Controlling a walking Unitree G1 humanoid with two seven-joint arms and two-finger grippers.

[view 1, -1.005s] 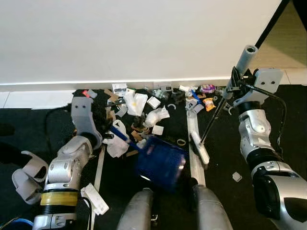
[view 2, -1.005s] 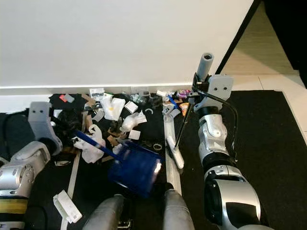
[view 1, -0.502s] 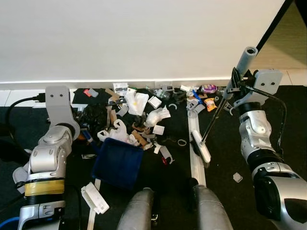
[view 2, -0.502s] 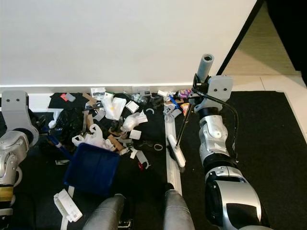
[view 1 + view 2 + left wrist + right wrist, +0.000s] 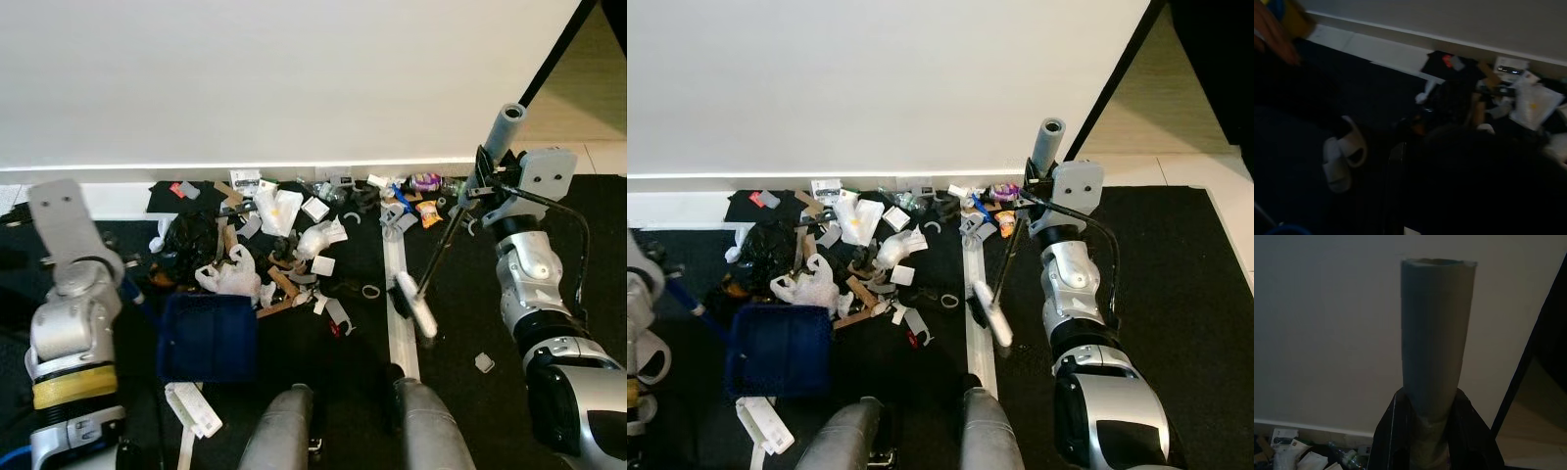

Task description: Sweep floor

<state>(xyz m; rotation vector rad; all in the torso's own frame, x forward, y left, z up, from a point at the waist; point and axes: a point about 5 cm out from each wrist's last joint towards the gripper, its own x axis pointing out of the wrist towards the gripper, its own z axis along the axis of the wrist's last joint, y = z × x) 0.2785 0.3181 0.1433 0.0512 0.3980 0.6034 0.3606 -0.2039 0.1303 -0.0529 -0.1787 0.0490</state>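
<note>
1. Jaws: right gripper [image 5: 1432, 431] is clamped on the grey broom handle [image 5: 500, 132], near its top end. Left gripper's jaws can't be made out; the left arm [image 5: 69, 294] seems to carry the blue dustpan [image 5: 208, 337] by its handle.
2. Broom: long axis runs down and twd the robot's left from the right gripper, thin shaft ending in the white brush head [image 5: 415, 311]. Head sits on or just above the black floor mat [image 5: 460, 323], beside the pale floor strip [image 5: 397, 294].
3. Key relation: debris pile [image 5: 284, 235] lies to the left of the brush head, btwn it and the dustpan, against the white wall [image 5: 294, 78]. Judged next stroke: leftward, pushing litter twd the pan.
4. Outward: dustpan lies flat on the mat at the pile's near-left edge. Black bag [image 5: 188, 238] and white bag [image 5: 227, 279] sit just beyond it. White scrap [image 5: 484, 361] lies apart, right of the brush. White slipper [image 5: 1343, 156] on the dark floor, in left wrist view.
</note>
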